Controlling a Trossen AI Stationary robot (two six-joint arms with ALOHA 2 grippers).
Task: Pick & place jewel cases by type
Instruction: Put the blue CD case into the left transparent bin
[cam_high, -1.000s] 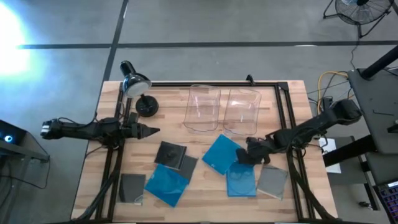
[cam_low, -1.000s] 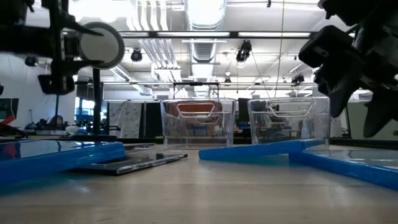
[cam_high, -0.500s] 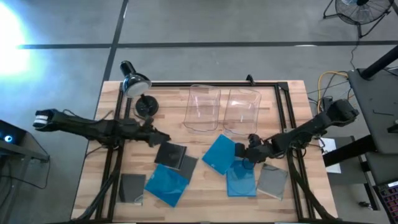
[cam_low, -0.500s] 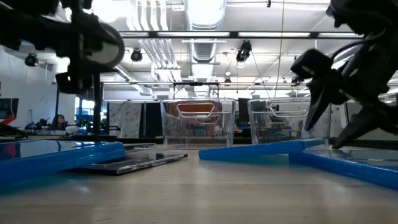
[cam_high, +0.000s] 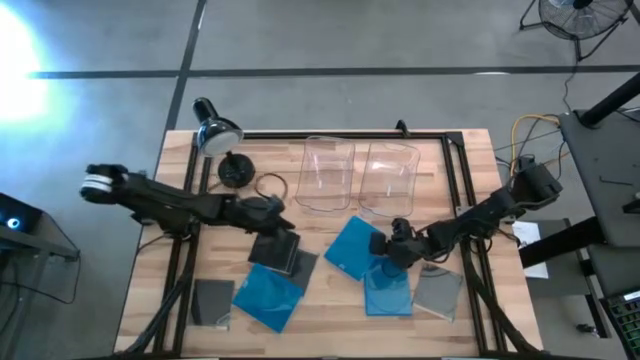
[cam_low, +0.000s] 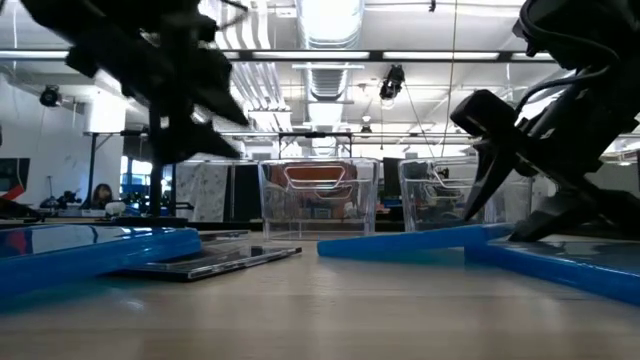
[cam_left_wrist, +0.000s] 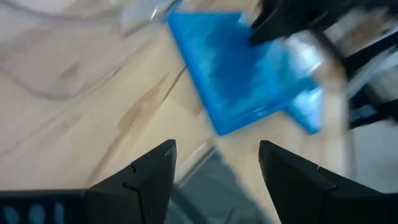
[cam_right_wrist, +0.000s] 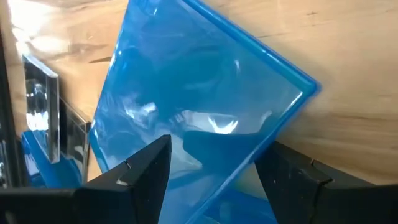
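Both arms were over the wooden table (cam_high: 150, 290), and the step in hand looked like the reach before a pick, nothing lifted yet. All places here run from the pair of clear plastic bins (cam_high: 358, 176) at the back of the table: both bins sat side by side, touching or nearly so, and both looked empty, so by my reading the sorting had not begun.

The black left arm's gripper (cam_high: 276, 214) hung just in front of the left bin and a little to its left, fingers spread apart around nothing, right above two overlapping dark grey square plastic jewel cases (cam_high: 282, 250). A bright blue square jewel case (cam_high: 268, 296) lay further forward still, with another dark grey case (cam_high: 212, 300) beside it, well away from the bins.

The black right arm's gripper (cam_high: 398, 243) sat in front of the right bin, its fingers apart, straddling the near corner of a tilted bright blue case (cam_right_wrist: 205, 106). That case (cam_high: 354, 246) rested just in front of the bins. Forward of it lay a third blue case (cam_high: 387, 290) and a dark grey one (cam_high: 438, 290).

The next move probably called for the right fingers to close on that corner, then a carry to one bin.
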